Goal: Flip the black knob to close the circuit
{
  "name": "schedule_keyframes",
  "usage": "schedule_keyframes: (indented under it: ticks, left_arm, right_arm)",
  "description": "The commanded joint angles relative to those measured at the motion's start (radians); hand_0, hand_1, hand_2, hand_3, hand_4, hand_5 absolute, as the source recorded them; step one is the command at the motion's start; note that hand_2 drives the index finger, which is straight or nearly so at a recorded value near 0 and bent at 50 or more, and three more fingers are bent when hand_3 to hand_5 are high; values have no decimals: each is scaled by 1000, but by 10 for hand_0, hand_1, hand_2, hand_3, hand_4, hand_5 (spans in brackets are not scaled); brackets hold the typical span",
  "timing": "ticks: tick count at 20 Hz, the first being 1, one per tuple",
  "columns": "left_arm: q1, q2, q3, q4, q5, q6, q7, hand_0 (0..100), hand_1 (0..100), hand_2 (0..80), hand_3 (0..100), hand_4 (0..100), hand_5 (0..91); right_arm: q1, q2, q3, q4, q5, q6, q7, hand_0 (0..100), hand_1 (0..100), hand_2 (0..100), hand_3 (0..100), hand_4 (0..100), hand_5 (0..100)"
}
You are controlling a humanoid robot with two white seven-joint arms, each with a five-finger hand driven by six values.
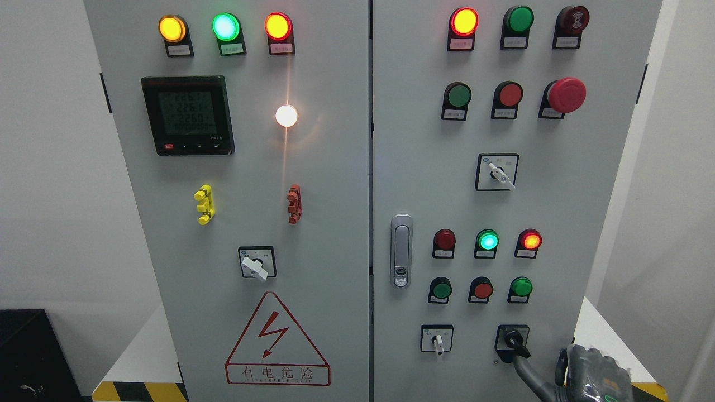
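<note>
The black knob (515,340) sits at the cabinet's (335,223) lower right, right hand (592,374) beside it.

Right hand, low in the corner by the cabinet

The right hand (581,371) is built of dark grey, almost gunmetal, segments with a dull sheen. One finger (528,375) shows as a long, smooth grey tube that curves and ends in a black tip. The back of the hand is a blocky casing of angular plates, glossy in places, with a small orange mark and a green spot near the bottom edge. Beside it stands a shorter, rounded grey digit.
</note>
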Motion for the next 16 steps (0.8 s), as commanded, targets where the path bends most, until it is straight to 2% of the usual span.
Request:
schedule_keyframes:
  ticks: [1, 16]
  left_arm:
    - [21, -1, 0, -23, 0, 0, 0, 120, 556, 0, 0, 0, 0]
    - [21, 1, 0, -23, 0, 0, 0, 120, 556, 0, 0, 0, 0]
  right_arm:
    - [-8, 0, -2, -1, -3, 0, -4, 0, 61, 867, 1000, 911, 948]
    - [4, 6, 15, -10, -7, 0, -5, 0, 63, 863, 1000, 908, 945]
